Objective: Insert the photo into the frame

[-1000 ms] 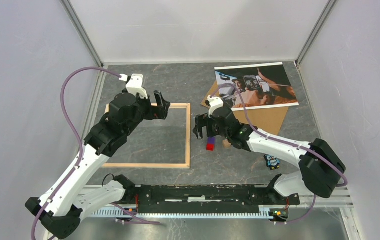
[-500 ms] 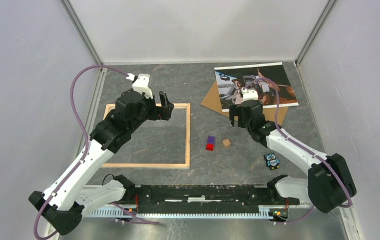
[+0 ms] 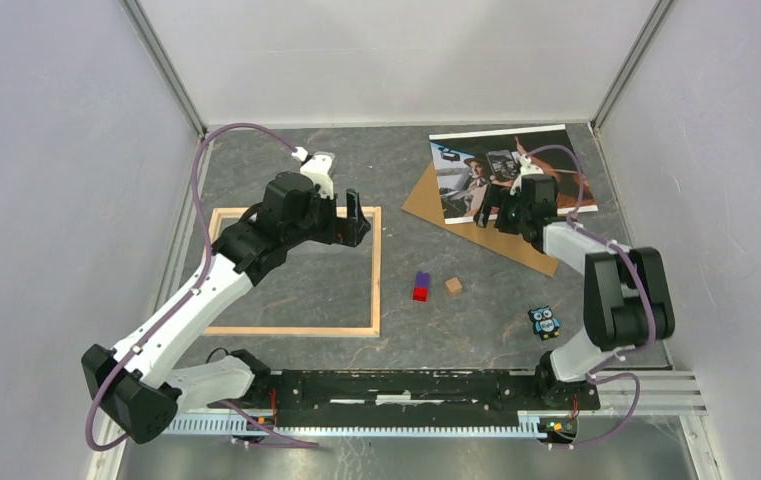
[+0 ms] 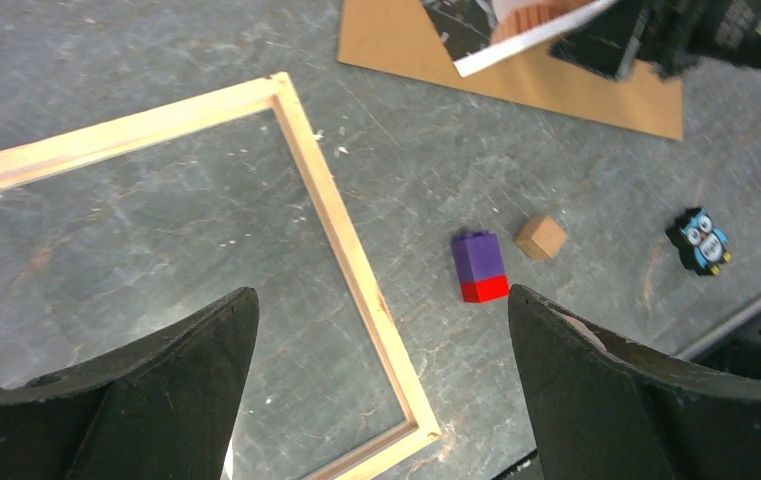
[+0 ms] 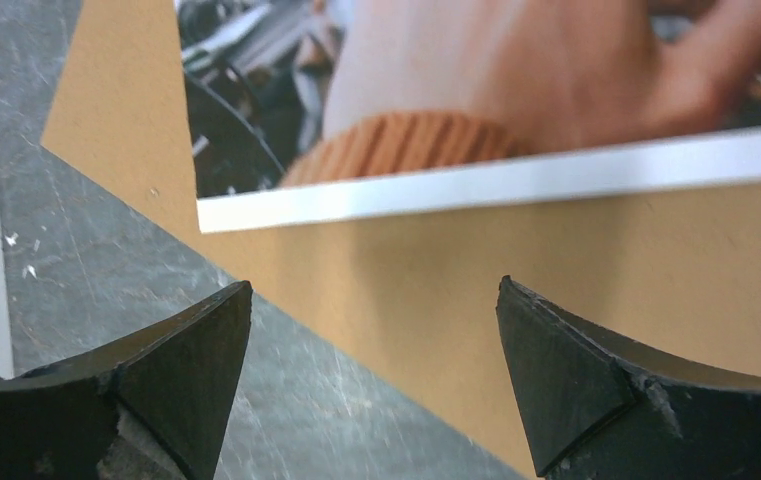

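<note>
The photo (image 3: 501, 165), a glossy print with a white border, lies at the back right, partly on the brown backing board (image 3: 531, 243). Its near edge fills the top of the right wrist view (image 5: 476, 100), above the board (image 5: 576, 280). The light wooden frame (image 3: 374, 270) lies flat at the left; its right slat and near corner show in the left wrist view (image 4: 346, 250). My right gripper (image 3: 514, 212) is open and empty, low over the photo's near edge. My left gripper (image 3: 354, 222) is open and empty above the frame's far right corner.
A purple and red brick (image 3: 421, 286), a small tan cube (image 3: 453, 286) and a blue owl figure (image 3: 545, 321) lie on the grey mat right of the frame, in front of the board. They also show in the left wrist view: brick (image 4: 479, 266), cube (image 4: 541, 237), owl (image 4: 700, 238).
My right gripper has swung from the middle of the mat back and right to the photo's near edge. My left gripper has moved right along the frame's far slat.
</note>
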### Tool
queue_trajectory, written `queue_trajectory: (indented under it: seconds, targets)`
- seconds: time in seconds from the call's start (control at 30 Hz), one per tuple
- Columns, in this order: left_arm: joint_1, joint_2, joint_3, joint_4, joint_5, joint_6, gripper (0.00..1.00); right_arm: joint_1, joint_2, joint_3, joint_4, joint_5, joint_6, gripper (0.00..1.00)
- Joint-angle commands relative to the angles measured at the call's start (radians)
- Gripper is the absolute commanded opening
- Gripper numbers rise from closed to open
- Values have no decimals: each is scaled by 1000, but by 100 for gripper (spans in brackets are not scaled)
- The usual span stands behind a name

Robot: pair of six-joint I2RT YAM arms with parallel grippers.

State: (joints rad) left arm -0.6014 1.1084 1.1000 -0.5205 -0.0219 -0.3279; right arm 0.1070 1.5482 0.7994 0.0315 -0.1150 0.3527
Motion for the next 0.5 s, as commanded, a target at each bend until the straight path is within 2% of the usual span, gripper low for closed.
queue_trajectory:
  seconds: [0.0, 0.17, 0.3, 0.47]
  targets:
    - [5, 33, 9, 71, 150, -42, 100, -10, 118, 138, 107, -101, -18, 96]
    - [4, 106, -21, 158, 235, -100, 100, -11, 243, 251, 130, -76, -37, 96]
    - [4, 193, -9, 248, 234, -253, 100, -31, 320, 313, 132, -69, -67, 96]
    - [-21, 367, 5, 484, 218, -475, 100, -83, 372, 292, 207, -138, -83, 95]
